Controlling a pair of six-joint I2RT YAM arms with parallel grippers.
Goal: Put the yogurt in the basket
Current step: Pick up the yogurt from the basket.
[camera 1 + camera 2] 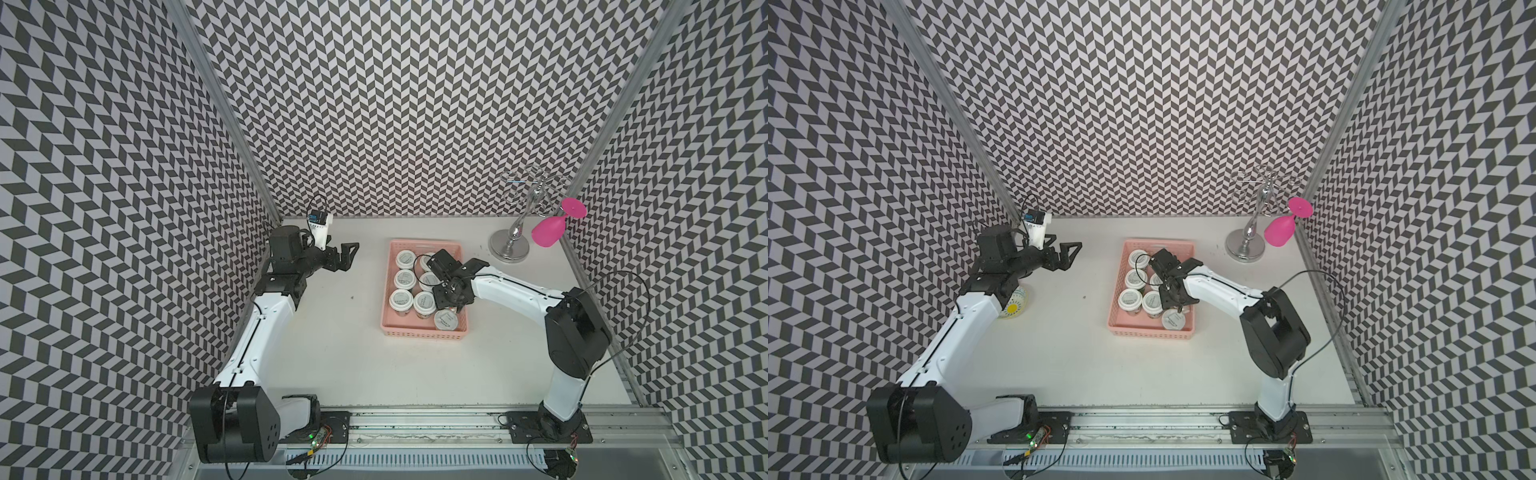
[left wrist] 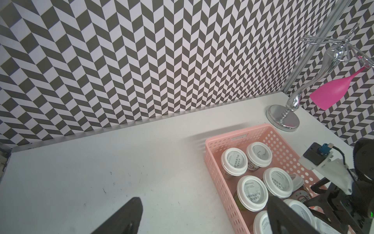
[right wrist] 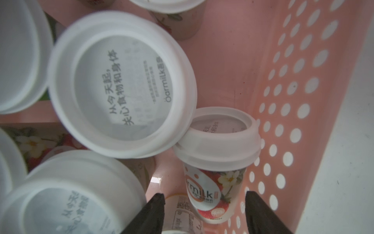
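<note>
Yogurt [image 1: 405, 279]: cups sit in the basket [image 1: 424, 334], mid-tabletop, most lids up, long axes vertical, one tipped. Right gripper [image 3: 204, 195]: jaws spread, straddling the strawberry-label cup [image 3: 217, 150] beside the basket's right wall, gaps visible. Left gripper [image 1: 347, 257]: spread wide, empty.

The basket [image 1: 415, 333] sits on the tabletop [image 1: 345, 361]. Inside it the yogurt [image 1: 405, 279] stands in two rows along the basket's left side and middle, with more by its right wall. The right gripper [image 3: 204, 195] is over the basket's right part, one yogurt between its jaws. The left gripper [image 1: 345, 257] is left of the basket, well apart. Behind the basket, to its right, is a stand [image 1: 509, 249] with a glass [image 1: 548, 233] hanging from it. Far left of the basket, a container [image 1: 1014, 305] sits partly under the left arm [image 1: 963, 316].
</note>
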